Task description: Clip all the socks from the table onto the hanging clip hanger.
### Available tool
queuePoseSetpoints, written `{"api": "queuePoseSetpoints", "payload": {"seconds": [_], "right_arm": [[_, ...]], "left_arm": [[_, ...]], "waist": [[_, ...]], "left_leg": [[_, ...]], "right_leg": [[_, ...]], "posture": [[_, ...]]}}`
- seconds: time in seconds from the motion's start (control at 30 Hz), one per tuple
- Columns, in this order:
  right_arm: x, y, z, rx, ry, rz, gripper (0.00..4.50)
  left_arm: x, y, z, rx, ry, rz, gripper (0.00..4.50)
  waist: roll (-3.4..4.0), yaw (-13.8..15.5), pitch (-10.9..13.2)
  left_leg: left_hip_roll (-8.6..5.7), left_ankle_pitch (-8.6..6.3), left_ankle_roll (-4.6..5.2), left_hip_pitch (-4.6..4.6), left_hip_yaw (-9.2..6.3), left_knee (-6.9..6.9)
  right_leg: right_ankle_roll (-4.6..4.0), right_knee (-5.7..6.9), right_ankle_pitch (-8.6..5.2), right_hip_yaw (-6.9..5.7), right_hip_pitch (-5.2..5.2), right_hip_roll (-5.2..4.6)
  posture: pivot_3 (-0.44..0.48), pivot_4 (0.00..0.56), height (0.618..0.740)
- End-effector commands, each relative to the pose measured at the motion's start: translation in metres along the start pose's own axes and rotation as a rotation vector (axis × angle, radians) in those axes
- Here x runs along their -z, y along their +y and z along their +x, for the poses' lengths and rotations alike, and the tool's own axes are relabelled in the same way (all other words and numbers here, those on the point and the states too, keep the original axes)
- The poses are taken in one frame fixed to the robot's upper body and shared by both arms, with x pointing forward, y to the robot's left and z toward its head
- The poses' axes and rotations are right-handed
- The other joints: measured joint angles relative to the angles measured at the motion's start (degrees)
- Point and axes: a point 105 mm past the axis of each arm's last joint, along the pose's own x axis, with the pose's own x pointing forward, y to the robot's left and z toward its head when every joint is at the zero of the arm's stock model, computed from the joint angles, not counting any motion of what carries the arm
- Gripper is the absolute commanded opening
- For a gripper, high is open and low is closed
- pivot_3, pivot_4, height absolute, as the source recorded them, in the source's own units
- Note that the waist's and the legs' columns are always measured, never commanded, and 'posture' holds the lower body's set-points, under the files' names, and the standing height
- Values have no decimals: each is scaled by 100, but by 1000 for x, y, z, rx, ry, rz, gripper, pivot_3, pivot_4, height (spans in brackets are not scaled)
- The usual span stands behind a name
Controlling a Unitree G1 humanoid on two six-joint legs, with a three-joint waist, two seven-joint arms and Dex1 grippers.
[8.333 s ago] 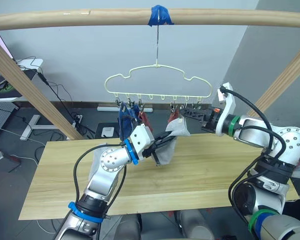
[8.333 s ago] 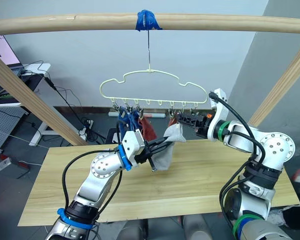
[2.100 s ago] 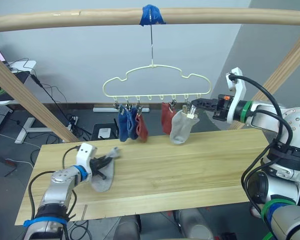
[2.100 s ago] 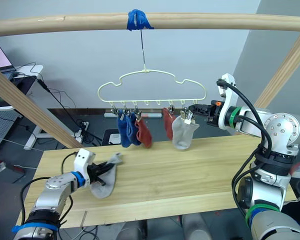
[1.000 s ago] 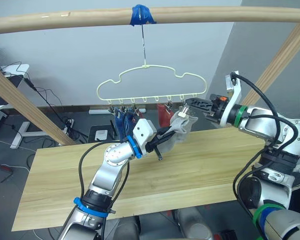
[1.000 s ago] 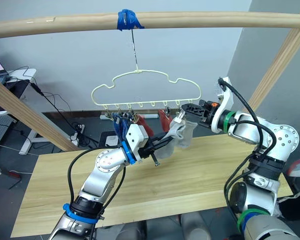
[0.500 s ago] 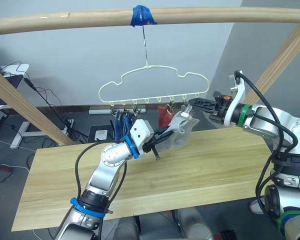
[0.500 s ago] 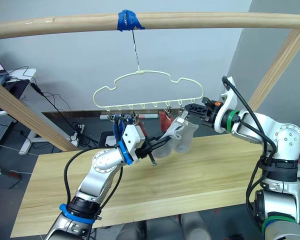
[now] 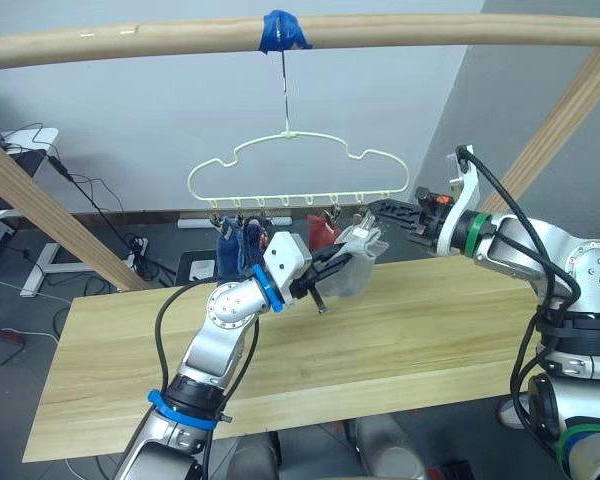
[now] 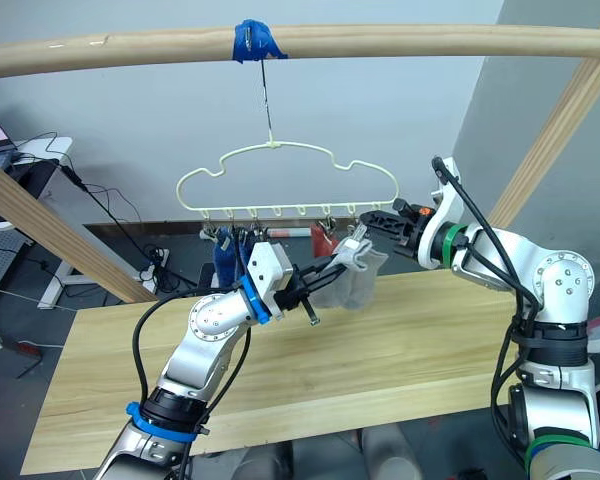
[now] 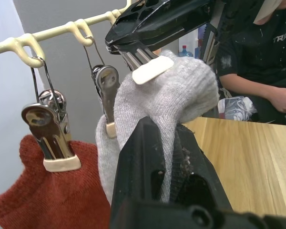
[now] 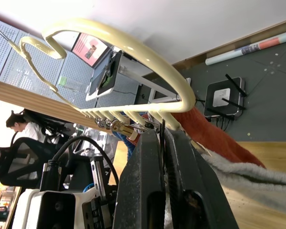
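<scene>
The pale yellow clip hanger (image 9: 280, 140) hangs by its hook from the wooden bar. Two blue socks (image 9: 230, 242) and a rust red sock (image 9: 323, 232) hang from its clips, and a grey sock (image 11: 104, 157) hangs clipped beside the red one (image 11: 33, 195). My left gripper (image 9: 325, 275) is shut on another light grey sock (image 9: 358, 268), held up above the table (image 9: 430, 330) under the hanger's right end. My right gripper (image 9: 377, 212) is shut on a metal clip (image 11: 150, 67) there, and the clip's cream pad rests against the top of the held sock (image 11: 181, 90).
The round pole frame has a top bar (image 9: 430, 30) wrapped in blue tape (image 9: 283, 30) and slanted legs left (image 9: 50, 200) and right (image 9: 570, 110). A seated person (image 11: 257, 52) is to the right of the table. Cables and a desk stand at the back left.
The hanger has swung a little to the left and my right gripper has followed it, still on the clip. My left gripper has brought the grey sock slightly closer under that clip.
</scene>
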Motion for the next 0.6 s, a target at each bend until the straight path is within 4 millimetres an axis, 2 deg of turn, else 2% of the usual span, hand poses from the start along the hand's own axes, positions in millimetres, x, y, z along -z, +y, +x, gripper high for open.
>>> {"api": "queuePoseSetpoints", "payload": {"seconds": [0.03,0.1,0.27,0.43,0.53,0.57,0.6], "right_arm": [[0,16,-5,-76,-7,-34,255],[1,16,-5,-79,2,-38,753],[1,14,-9,-72,1,-49,2638],[-8,-2,-40,28,-19,-155,4404],[-10,-10,-56,100,-13,-293,4457],[-14,-13,-65,156,-28,-435,4457],[-16,-14,-71,190,-30,-544,4500]], "left_arm": [[-15,2,2,-9,-54,38,3],[-16,3,2,-10,-58,44,0],[-20,2,3,-2,-73,56,0],[-19,-1,4,25,-75,60,0],[-19,-4,5,42,-78,42,0],[-16,-6,6,53,-72,-3,0],[-15,-8,6,62,-68,-37,708]], "waist": [[0,0,0],[0,4,0],[0,20,0],[0,45,0],[0,72,0],[0,76,0],[2,93,0]], "left_leg": [[0,0,0,0,0,0],[0,0,0,0,-1,0],[0,0,0,-1,-2,0],[0,0,0,-2,2,0],[3,0,0,-5,13,0],[3,0,0,-4,20,0],[8,0,0,-3,28,0]], "right_leg": [[0,0,0,0,0,0],[0,0,0,0,0,0],[0,-1,0,-1,1,0],[0,-6,0,0,0,0],[0,-15,0,0,1,-1],[0,-15,0,3,0,-2],[0,-17,-1,5,1,-1]], "posture": [[-211,188,740],[-209,187,740],[-212,182,740],[-229,181,740],[-248,183,740],[-260,183,740],[-260,183,740]]}}
